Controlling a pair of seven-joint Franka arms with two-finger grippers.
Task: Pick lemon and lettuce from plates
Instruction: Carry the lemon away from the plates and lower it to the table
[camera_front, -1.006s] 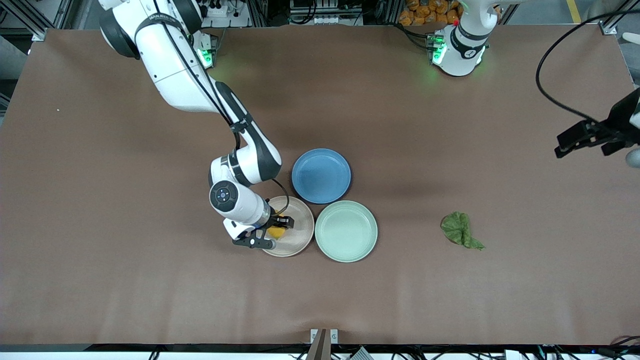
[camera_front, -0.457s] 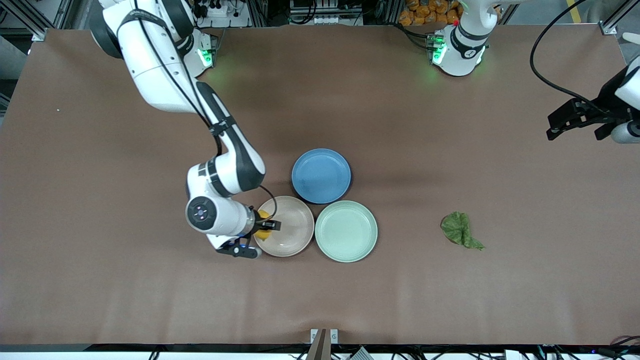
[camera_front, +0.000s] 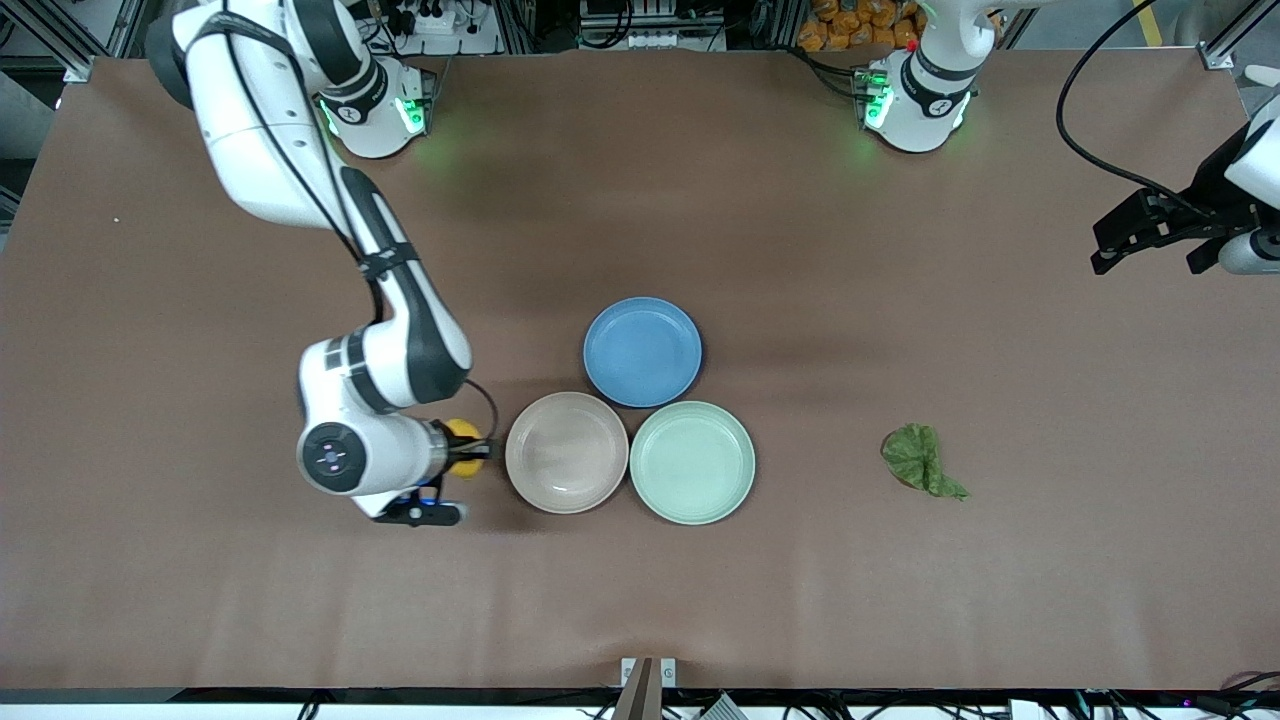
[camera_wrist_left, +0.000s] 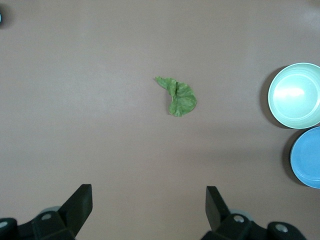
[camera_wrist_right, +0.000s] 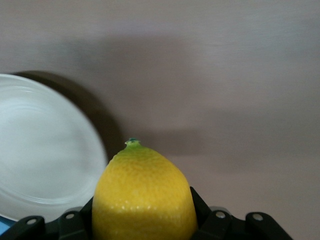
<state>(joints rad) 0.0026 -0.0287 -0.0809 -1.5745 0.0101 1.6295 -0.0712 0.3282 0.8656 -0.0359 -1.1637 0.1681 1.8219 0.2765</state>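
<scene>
Both plates stand bare near the middle of the counter: the beige-pink plate (camera_front: 566, 452) and, touching it toward the left arm's end, the mint green plate (camera_front: 692, 462). The lemon (camera_front: 461, 446) is clamped in the right gripper (camera_front: 468, 448), up over bare counter (camera_front: 200, 600) just beside the beige-pink plate, so it seems only to need setting down. The lettuce (camera_front: 921, 458) already lies on the counter, well apart from the plates toward the left arm's end. The left gripper (camera_wrist_left: 148, 210) waits with jaws wide near that end's edge.

three plates (camera_front: 567, 452) are sitting clustered at frame centre. the lettuce (camera_front: 921, 458) is lying lower right, the lemon (camera_front: 461, 447) hanging just beside the cluster.
</scene>
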